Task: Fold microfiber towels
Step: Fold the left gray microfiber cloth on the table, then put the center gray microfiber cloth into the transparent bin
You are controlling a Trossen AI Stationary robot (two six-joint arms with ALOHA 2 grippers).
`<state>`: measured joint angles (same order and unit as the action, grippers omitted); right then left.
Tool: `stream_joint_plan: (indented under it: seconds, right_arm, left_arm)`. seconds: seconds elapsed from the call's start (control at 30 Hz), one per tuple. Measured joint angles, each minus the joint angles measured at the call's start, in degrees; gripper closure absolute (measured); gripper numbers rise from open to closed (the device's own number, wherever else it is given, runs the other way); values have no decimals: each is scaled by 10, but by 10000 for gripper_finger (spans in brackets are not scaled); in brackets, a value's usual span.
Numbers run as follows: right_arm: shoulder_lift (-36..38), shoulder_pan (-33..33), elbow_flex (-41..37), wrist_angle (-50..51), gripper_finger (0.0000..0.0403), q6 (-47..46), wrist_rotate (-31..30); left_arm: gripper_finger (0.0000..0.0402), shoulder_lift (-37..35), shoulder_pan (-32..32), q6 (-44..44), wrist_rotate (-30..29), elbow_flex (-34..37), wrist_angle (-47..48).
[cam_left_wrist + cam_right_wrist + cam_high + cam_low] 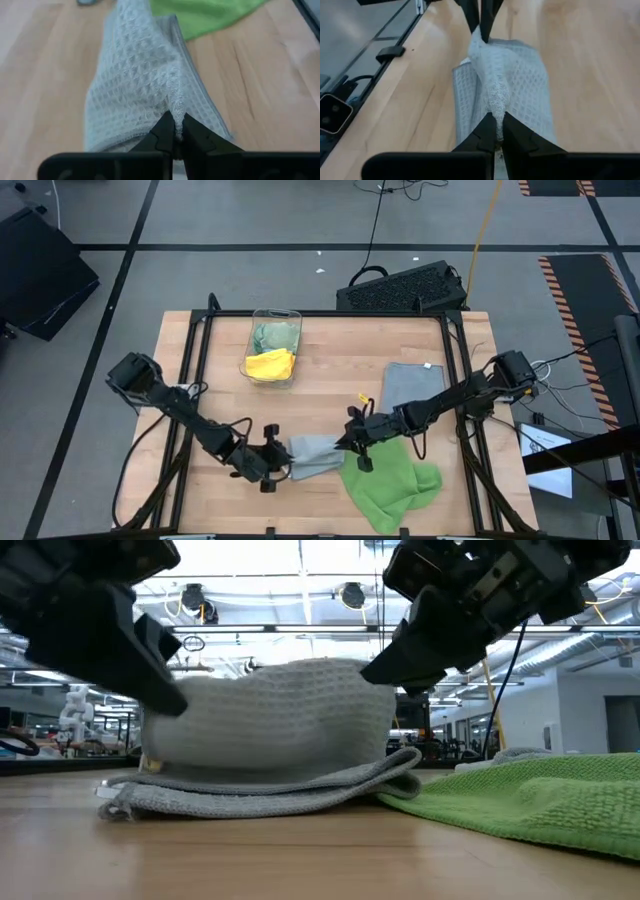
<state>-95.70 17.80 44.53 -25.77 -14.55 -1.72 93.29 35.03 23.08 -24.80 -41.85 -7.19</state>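
We have both arms on one cloth here, a grey waffle-weave towel (315, 457) near the front edge of the table (330, 370). Our left gripper (174, 131) is pinched shut on the towel's edge at one end, and our right gripper (496, 122) is pinched shut on the opposite end, so the fabric runs straight between the two sets of fingertips. In the low view the towel (270, 730) arches up between the two grippers while its lower layer lies flat on the wood. That, we judge, is the point of the hold: gripping two corners of one edge lets us carry that edge over the half still on the table and make a clean fold, with both sides kept level.

From our left wrist the cloth (135, 75) stretches away directly ahead of the closed fingers, and from our right wrist it (502, 80) does the same, with the other arm's fingers visible at its far end.

Just beside the grey towel, under our right arm, lies the bright green towel (388, 483), crumpled and touching or nearly touching it. A second grey towel (412, 385) lies flat further back on the right. The yellow towel (270, 364) and a pale green towel (274, 335) sit in the clear bin (296, 314) at the back, well apart from the work.
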Motion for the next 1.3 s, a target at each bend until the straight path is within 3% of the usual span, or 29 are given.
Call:
stream_joint_plan:
  seconds: [0.17, 0.33, 0.63, 0.73, 0.8, 0.9, 0.97, 1.1, 1.3]
  right_arm:
    - [-18, 12, 0, -6, 383, -19, 3]
    - [-26, 18, 0, -5, 342, -40, 11]
    - [-2, 16, 0, 74, 234, -60, 95]
    - [16, 16, 0, 67, 211, -56, 92]
    - [16, 19, 0, 17, 204, -47, 80]
    - [-8, 30, 2, -82, 209, -28, 47]
    - [-37, 34, 1, -126, 222, -16, 45]
    - [-104, 41, 2, -207, 260, -7, 43]
    - [-173, 39, 2, -185, 305, -22, 40]
  left_arm:
    - [378, 9, -5, 17, 55, 0, 0]
    - [361, 10, -9, 60, 73, 0, 0]
    - [220, -12, -7, 90, 134, 0, -30]
    - [181, -40, -5, 66, 133, 0, -45]
    - [165, -56, -5, 40, 98, 0, -53]
    - [152, -65, -10, 24, -25, 0, -52]
    - [150, -61, -24, 38, -73, 0, -36]
    - [149, -32, -57, 75, -61, 0, -25]
    - [149, 20, -98, 112, 33, 0, -17]
